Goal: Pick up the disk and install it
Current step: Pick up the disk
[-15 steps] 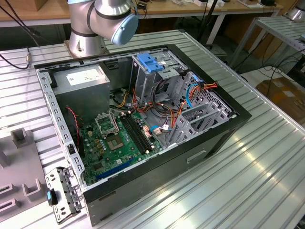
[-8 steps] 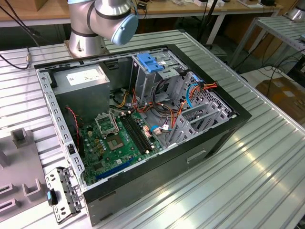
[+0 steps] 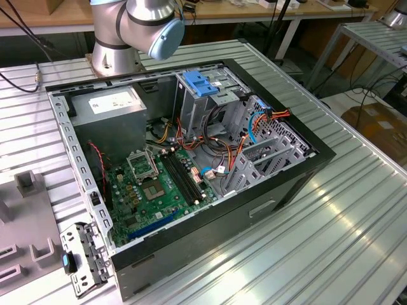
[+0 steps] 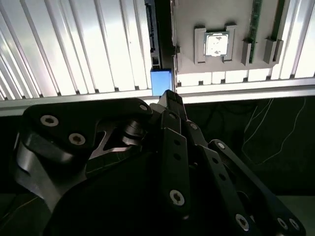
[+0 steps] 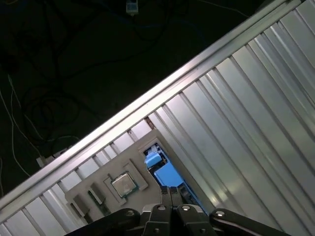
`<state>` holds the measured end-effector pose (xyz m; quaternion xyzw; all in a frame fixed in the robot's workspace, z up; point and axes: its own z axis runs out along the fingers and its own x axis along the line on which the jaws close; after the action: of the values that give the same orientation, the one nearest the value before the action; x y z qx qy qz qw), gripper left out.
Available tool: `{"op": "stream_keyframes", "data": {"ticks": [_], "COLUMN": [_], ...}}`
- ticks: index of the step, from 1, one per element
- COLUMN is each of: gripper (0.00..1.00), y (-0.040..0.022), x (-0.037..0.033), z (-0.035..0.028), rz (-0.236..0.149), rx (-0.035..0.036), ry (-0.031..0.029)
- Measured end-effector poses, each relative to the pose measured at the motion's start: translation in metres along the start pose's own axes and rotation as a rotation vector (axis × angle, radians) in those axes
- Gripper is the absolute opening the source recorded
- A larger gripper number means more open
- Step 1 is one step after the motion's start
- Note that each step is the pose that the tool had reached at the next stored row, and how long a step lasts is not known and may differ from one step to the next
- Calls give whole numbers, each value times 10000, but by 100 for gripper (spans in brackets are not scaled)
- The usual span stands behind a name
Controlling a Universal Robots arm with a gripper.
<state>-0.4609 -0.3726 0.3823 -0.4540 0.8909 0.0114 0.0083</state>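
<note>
we see the gripper (image 5: 170, 191) with its two fingers pressed together and nothing between them, hanging over the ribbed metal table (image 5: 246, 108). just past the fingertips in both wrist views is the disk (image 5: 166, 173), blue end showing, lying right at the edge of a grey fixture plate (image 5: 91, 199) that carries a processor chip (image 5: 123, 184). further off, in the exterior view, the arm's base (image 3: 114, 51) stands behind the open computer case (image 3: 254, 210), with a light-blue bracket (image 3: 200, 82) on top of the drive cage.

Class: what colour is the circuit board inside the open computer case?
The circuit board is green, clearest in the exterior view.
</note>
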Motion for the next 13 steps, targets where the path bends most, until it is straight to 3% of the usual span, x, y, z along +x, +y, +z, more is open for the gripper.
{"op": "stream_keyframes", "data": {"ticks": [9,13], "gripper": [11,11], "y": [0,0], "x": [0,0], "z": [0,0], "rz": [-93,-452], "rx": [-2,-11], "ry": [1,6]}}
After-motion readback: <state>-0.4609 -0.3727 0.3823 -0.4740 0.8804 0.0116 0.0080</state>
